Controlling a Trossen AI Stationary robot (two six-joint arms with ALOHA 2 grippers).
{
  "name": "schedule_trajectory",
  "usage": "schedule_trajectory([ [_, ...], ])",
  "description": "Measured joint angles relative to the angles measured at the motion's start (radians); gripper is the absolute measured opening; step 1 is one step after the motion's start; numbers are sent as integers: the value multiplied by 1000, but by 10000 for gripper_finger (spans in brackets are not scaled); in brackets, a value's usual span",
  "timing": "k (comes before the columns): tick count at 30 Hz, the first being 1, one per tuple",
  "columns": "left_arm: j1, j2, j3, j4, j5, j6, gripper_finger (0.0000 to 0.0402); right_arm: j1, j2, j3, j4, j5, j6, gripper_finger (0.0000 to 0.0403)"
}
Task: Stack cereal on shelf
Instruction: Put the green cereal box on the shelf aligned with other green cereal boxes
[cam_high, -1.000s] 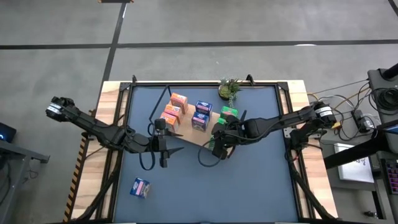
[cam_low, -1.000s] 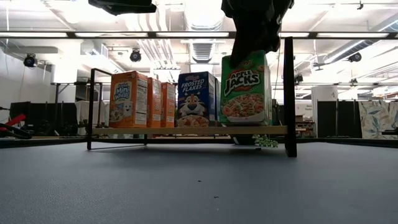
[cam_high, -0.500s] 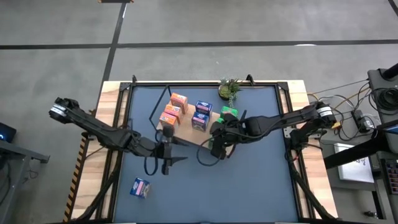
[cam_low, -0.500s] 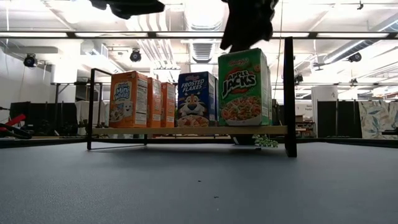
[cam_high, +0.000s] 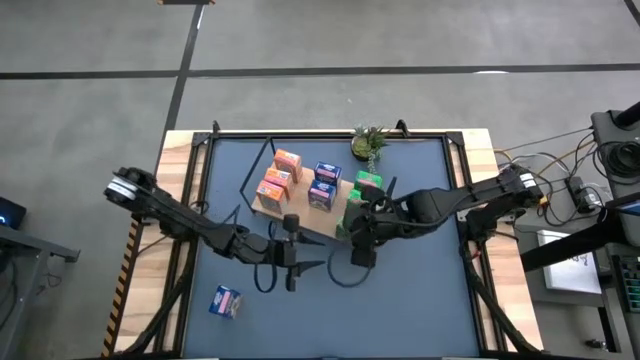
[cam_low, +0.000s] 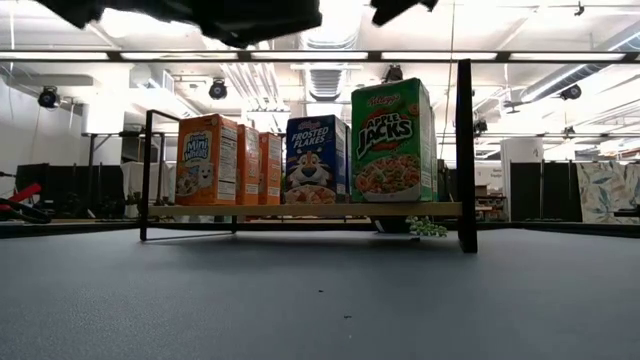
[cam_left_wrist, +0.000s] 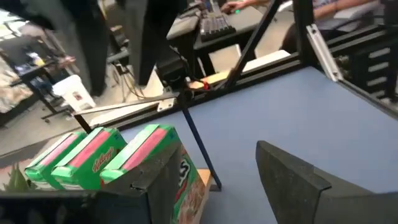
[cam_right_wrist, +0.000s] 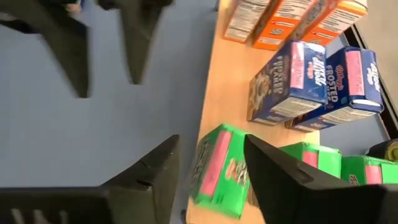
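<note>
Boxes (cam_high: 318, 186) stand on the shelf (cam_high: 300, 214) at frame centre; one blue box (cam_high: 226, 301) lies lower left. Both the right gripper (cam_high: 362, 250) and the left gripper (cam_high: 292, 272) hang spread and empty. A careless swing could topple the front green box (cam_right_wrist: 217, 162).

The left arm reaches in from the table's left edge toward the middle, its left gripper (cam_high: 291, 268) hovering over the near-centre with fingers (cam_left_wrist: 292, 180) spread apart and nothing between them. The right arm stretches in from the right edge, bent at the elbow, and its right gripper (cam_high: 361, 246) hangs just right of the left one, fingers (cam_right_wrist: 283, 174) likewise parted and empty.
</note>
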Motion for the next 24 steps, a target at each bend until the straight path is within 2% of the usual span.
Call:
schedule_trajectory([
  [5, 6, 135, 15, 140, -39, 21, 137, 86, -7, 3, -16, 64, -45, 119],
  [13, 38, 302, 131, 157, -23, 21, 12, 233, -39, -60, -13, 226, -36, 30],
  [16, 55, 340, 160, 158, 12, 6, 9, 274, -44, -82, 19, 260, -37, 12],
  [24, 84, 376, 184, 161, 23, -42, 1, 344, -54, -145, 154, 344, -66, 9],
])
